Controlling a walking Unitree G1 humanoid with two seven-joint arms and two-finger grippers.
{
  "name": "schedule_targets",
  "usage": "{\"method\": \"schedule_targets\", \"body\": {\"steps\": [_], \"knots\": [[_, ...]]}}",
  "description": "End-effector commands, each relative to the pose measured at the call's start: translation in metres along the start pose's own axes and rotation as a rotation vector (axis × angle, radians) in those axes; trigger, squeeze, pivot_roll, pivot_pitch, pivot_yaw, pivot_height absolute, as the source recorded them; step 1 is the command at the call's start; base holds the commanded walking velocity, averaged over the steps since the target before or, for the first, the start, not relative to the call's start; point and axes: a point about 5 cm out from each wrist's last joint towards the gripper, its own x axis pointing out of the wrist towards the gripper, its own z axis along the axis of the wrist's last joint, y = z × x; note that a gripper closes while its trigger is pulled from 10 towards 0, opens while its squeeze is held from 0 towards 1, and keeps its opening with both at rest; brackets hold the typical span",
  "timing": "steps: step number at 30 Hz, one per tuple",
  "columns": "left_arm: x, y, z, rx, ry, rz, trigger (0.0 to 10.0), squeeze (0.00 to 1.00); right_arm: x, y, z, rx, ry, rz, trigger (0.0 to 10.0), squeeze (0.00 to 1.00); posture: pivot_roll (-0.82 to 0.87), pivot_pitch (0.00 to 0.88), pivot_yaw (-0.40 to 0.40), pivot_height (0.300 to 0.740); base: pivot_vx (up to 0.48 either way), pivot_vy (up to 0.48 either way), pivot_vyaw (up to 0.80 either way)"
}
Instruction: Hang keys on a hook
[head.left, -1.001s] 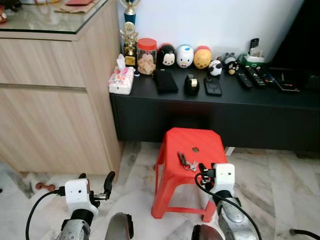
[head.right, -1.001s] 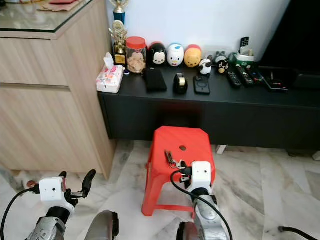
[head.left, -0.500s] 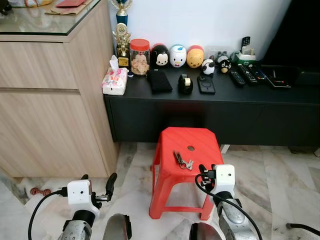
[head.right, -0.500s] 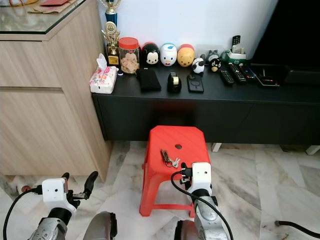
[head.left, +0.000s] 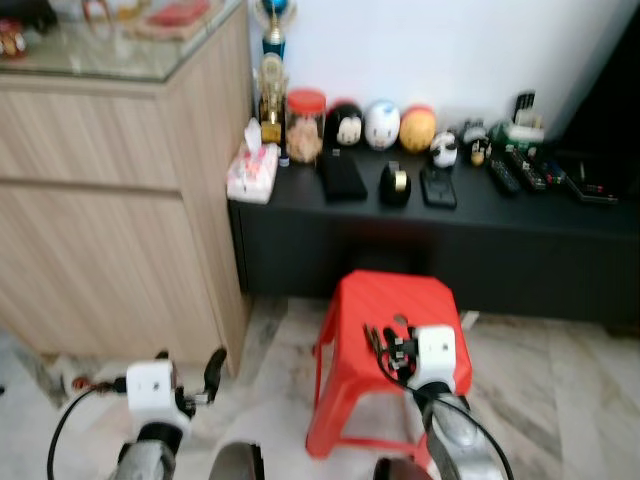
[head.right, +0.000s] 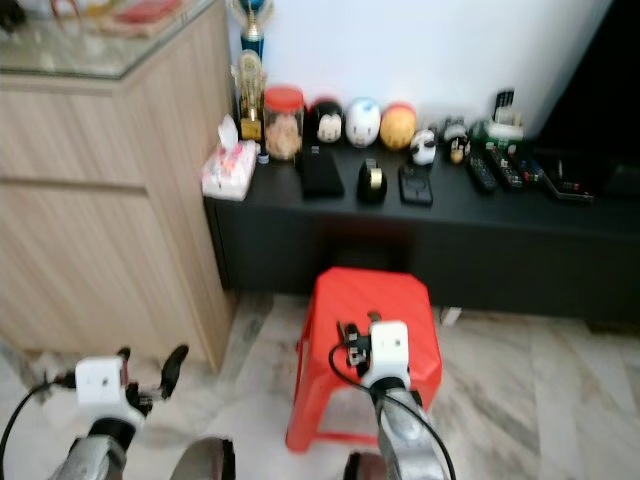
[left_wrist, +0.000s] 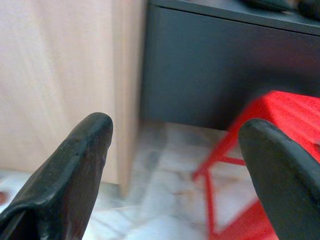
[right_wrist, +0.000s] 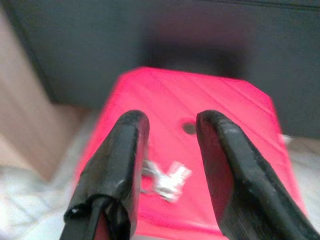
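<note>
A small bunch of silver keys (right_wrist: 167, 183) lies flat on the top of a red plastic stool (head.left: 392, 296). My right gripper (right_wrist: 172, 145) is open and hovers just above the stool's near side, with the keys seen in the gap between its black fingers (right_wrist: 125, 150). From the head, the right gripper (head.left: 396, 350) sits right beside the keys (head.left: 376, 338). My left gripper (head.left: 188, 364) is open low on the left, over the floor by the wooden cabinet, holding nothing. The head views are blurred.
A low black cabinet (head.left: 560, 215) stands behind the stool, carrying a tissue pack (head.left: 252, 171), a jar, toy figures, remotes and a trophy. A tall wooden cabinet (head.left: 110, 220) with a glass top is on the left. Marble floor (head.left: 560, 390) surrounds the stool.
The camera has shifted and the picture has blurred. My right gripper has come closer to the keys on the stool. The left arm hangs much as before.
</note>
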Motion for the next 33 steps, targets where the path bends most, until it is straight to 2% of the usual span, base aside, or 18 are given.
{"method": "schedule_targets", "body": {"steps": [1,9,20,22,24,33], "knots": [[-0.001,0.007,0.004,0.02,-0.015,0.015,10.0,0.0,0.002,0.006,0.003,0.014,-0.007,0.012,10.0,0.0,0.05,0.029,-0.08,0.616,0.285,0.0,0.0],[-0.001,0.007,0.005,0.026,-0.017,0.015,10.0,0.0,0.002,0.001,-0.004,0.008,0.04,-0.027,10.0,0.0,0.06,0.03,-0.08,0.616,0.277,0.0,0.0],[-0.001,0.008,0.005,0.038,-0.012,0.022,10.0,0.0,0.001,-0.006,-0.018,0.0,0.152,-0.058,10.0,0.0,0.05,0.032,-0.078,0.616,0.0,0.0,0.0],[0.0,0.007,0.006,0.038,-0.014,0.022,10.0,0.0,0.003,-0.003,-0.019,0.02,0.178,-0.018,10.0,0.0,0.05,0.034,-0.077,0.616,0.0,0.0,0.0],[-0.001,0.007,0.006,0.039,-0.013,0.021,10.0,0.0,0.005,-0.001,-0.02,0.016,0.185,0.012,10.0,0.0,0.06,0.033,-0.078,0.616,0.0,0.0,0.0],[-0.001,0.007,0.007,0.027,-0.015,0.024,10.0,0.0,0.007,-0.004,-0.016,0.016,0.176,0.001,10.0,0.0,0.06,0.035,-0.078,0.616,0.0,0.0,0.0]]}}
